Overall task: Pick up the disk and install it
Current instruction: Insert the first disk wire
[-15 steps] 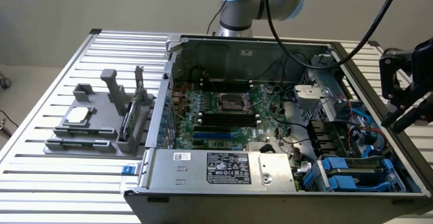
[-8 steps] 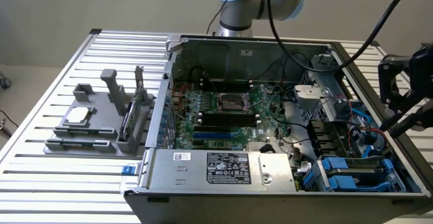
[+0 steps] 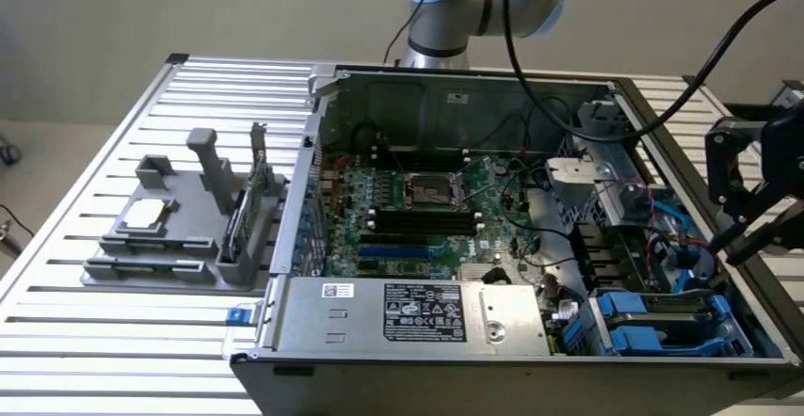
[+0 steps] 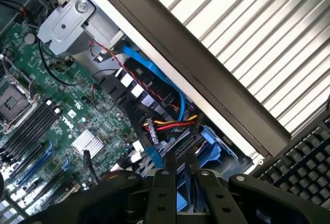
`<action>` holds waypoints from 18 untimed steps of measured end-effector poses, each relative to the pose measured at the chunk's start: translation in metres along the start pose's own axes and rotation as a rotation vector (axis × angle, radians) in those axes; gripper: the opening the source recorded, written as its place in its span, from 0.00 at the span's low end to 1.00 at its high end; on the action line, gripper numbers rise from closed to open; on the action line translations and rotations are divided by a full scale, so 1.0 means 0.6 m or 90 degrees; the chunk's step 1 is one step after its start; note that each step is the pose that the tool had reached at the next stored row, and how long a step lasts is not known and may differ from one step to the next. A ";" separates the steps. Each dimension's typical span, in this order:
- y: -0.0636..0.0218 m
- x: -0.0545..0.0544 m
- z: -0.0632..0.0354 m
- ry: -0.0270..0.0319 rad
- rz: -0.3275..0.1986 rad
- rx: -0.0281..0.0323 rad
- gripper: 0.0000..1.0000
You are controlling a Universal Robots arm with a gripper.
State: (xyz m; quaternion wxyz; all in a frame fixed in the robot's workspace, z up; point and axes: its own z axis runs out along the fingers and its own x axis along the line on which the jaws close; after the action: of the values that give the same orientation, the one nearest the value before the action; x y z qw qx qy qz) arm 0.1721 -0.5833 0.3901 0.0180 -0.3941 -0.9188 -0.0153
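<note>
Nearest the lens: pincer (image 4: 179, 158), black, poised over the drive-bay corner of the open computer case (image 3: 503, 378). Blue plastic shows right at its tip. Cannot tell whether it is clamped on that plastic or merely standing over it.

Exterior view: pincer at the exterior view's right, above the case's side wall.

Disk (image 3: 664, 320): taken to be the blue-framed unit lying in the bay below the pincer, beside the red, yellow and blue cables (image 4: 165, 123). Its metal face and label are not made out from here, so this placing is tentative.

Motherboard (image 3: 421, 209) exposed alongside. Grey fixture (image 3: 164, 247) sits well apart on the slatted surface (image 3: 126, 341).

Handling, judged: disk likely dense and rigid, with smooth metal faces that could slip. Shock-sensitive; avoid knocks and pressure on the label face. Best hold looks to be across the blue carrier's long side rails, though the plastic may flex a little.
</note>
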 end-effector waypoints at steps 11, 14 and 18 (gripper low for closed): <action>0.008 -0.011 0.031 -0.0004 0.027 -0.0012 0.22; 0.008 -0.012 0.039 -0.0006 0.031 -0.0013 0.22; 0.007 -0.014 0.044 -0.0007 0.036 -0.0005 0.22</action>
State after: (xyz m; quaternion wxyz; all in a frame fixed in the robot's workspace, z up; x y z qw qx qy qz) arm 0.1804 -0.5851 0.3633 0.0178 -0.4200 -0.9072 -0.0149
